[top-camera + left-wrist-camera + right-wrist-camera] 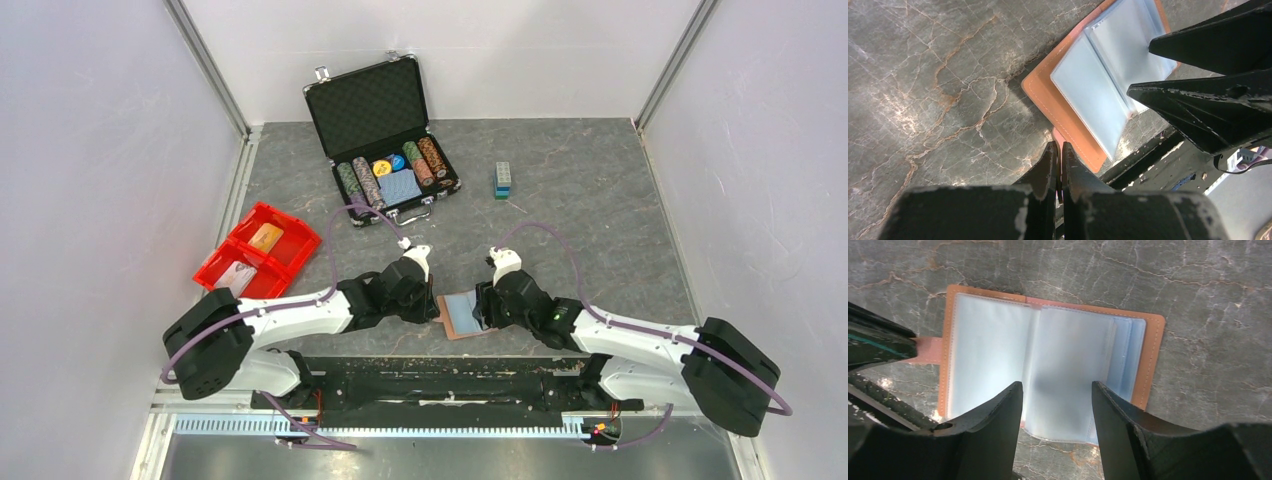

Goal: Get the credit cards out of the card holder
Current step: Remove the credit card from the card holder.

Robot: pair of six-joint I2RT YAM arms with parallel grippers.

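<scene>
The brown card holder [462, 316] lies open on the table between my two grippers, its pale-blue clear sleeves [993, 360] facing up. My left gripper [1059, 150] is shut on the holder's small pinkish closing tab [928, 350] at its left edge. Over the near side of the sleeves my right gripper [1056, 385] hovers open, one loose sleeve page standing between its fingers without being pinched. Whether the sleeves hold cards I cannot tell. Two credit cards, one orange-yellow [266, 237] and one pale [236, 277], lie in the red bin [290, 240].
An open black poker-chip case [372, 105] with chips and a blue deck stands at the back. A small blue-green block stack [503, 180] sits to the back right. The table's near edge and black rail [430, 375] run just in front of the holder. White walls enclose both sides.
</scene>
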